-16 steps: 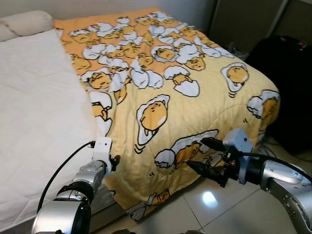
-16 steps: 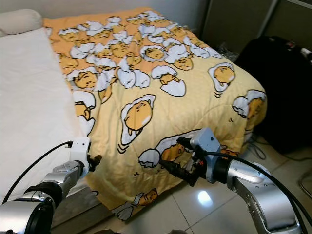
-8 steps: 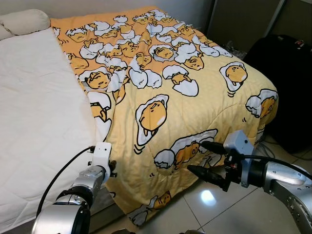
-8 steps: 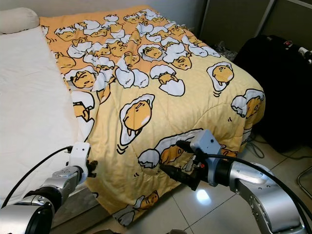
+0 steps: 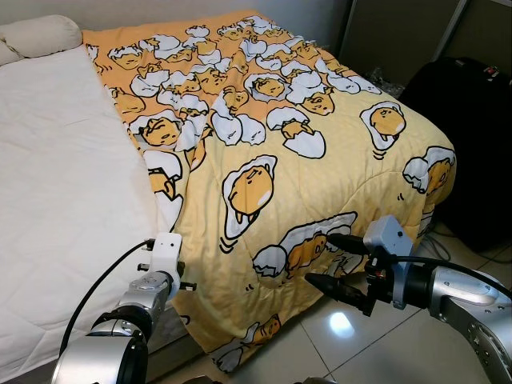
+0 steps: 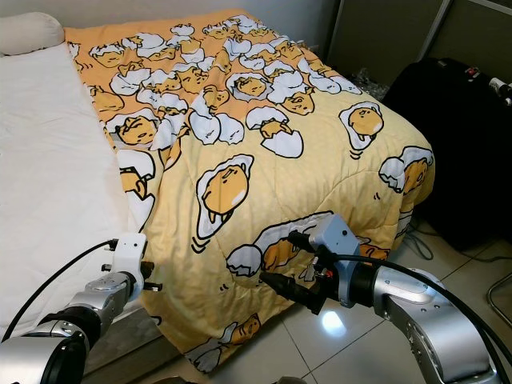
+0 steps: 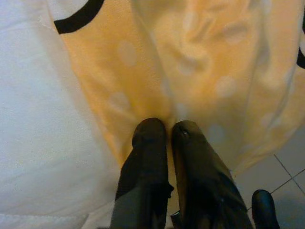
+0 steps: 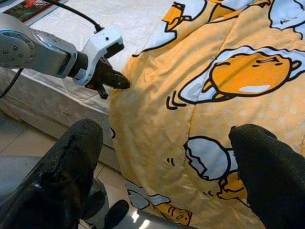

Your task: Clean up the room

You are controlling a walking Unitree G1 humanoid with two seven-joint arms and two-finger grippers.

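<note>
A yellow blanket (image 5: 272, 152) printed with egg cartoons covers the right half of the bed and hangs over its foot end. My left gripper (image 5: 186, 286) is at the blanket's hanging left edge, where it meets the white sheet. In the left wrist view its fingers (image 7: 147, 143) are pressed together with a sliver of the yellow fabric between them. My right gripper (image 5: 324, 262) is open in front of the blanket's lower fold, near the floor. Its two fingertips are spread wide (image 8: 71, 157) with the fabric just ahead of them, not touching.
The white mattress sheet (image 5: 56, 184) and a pillow (image 5: 40, 36) lie on the bed's left half. A black bag (image 5: 472, 136) stands right of the bed, with cables (image 5: 438, 234) beside it. Shiny tiled floor (image 5: 336, 352) lies below the right arm.
The right gripper has barely moved in front of the blanket's hanging fold. The left gripper has dropped slightly and still holds the same edge.
</note>
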